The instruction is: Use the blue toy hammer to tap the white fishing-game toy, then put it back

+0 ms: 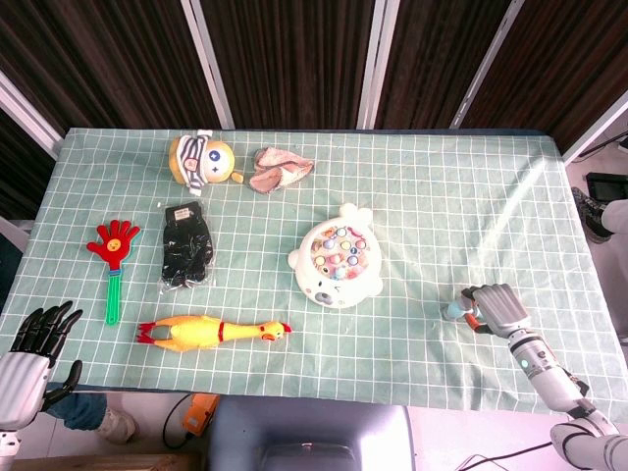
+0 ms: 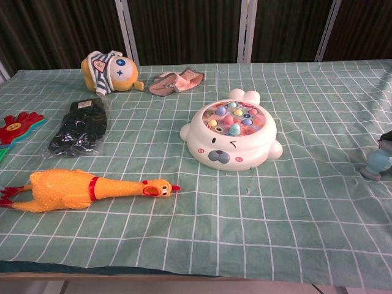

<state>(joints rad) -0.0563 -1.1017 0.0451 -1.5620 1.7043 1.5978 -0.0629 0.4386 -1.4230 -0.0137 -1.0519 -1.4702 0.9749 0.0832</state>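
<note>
The white fishing-game toy (image 1: 337, 263) (image 2: 232, 138) sits near the middle of the table. The blue toy hammer (image 1: 455, 312) (image 2: 375, 163) lies at the table's right side, close to the front edge. Only its blue end and a bit of orange show. My right hand (image 1: 497, 305) (image 2: 386, 140) has its fingers curled over the hammer and grips it low on the cloth. My left hand (image 1: 37, 339) hangs open off the table's front left corner, holding nothing.
A yellow rubber chicken (image 1: 212, 332) lies at the front left. Further back are a black glove packet (image 1: 186, 245), a red hand clapper (image 1: 116, 257), a striped plush (image 1: 200, 159) and a pink cloth (image 1: 280, 169). The checked tablecloth (image 1: 442, 206) is bare between toy and hammer.
</note>
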